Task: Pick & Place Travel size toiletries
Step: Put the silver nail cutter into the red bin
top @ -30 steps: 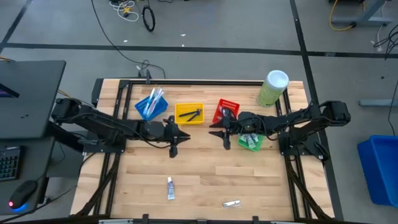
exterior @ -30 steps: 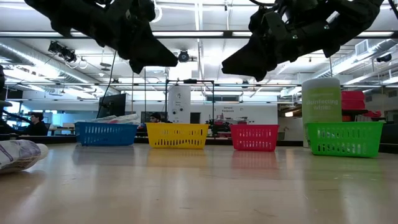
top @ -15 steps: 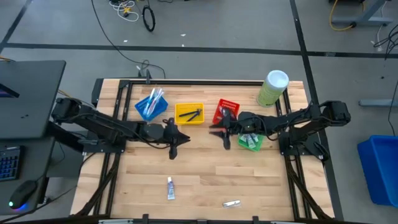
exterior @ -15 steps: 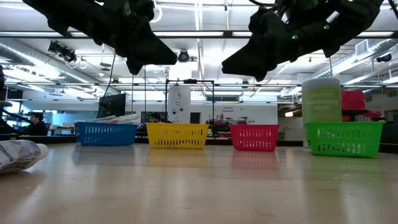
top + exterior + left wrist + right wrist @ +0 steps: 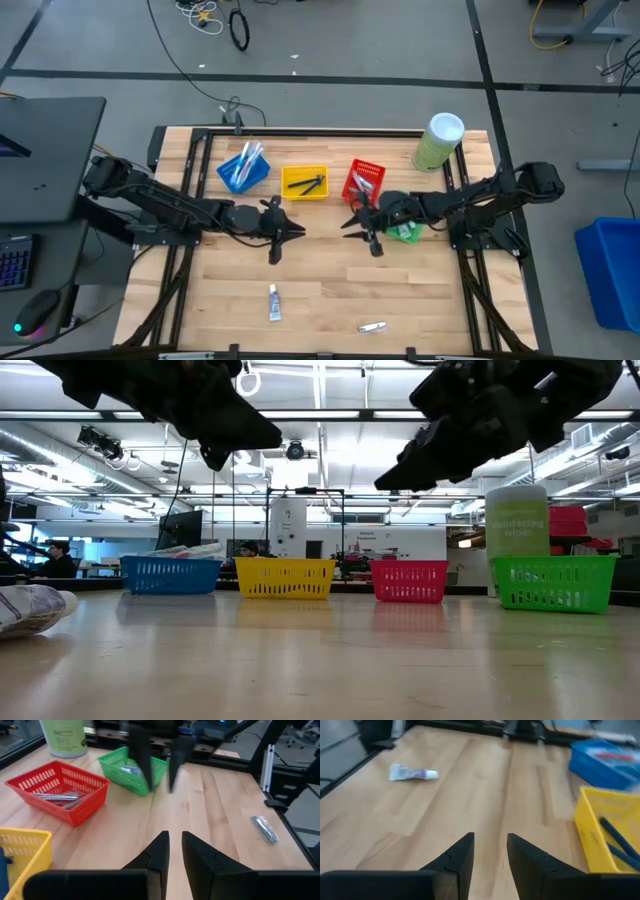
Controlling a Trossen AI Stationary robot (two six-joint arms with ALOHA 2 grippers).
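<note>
White tube (image 5: pixel 273 301) lies well apart from both end effectors.

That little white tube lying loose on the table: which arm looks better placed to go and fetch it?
Probably the left. Its claw hangs nearly closed, in line with the tube but well up the table from it, in the overhead view; the right claw, partly open and empty, sits farther across, near the green bin.

two dark arms reach over the wooden tabletop (image 5: pixel 330 285) (four small bins line the far side). a white tube (image 5: pixel 273 301) and a silver packet (image 5: pixel 373 326) lie near the front edge.
</note>
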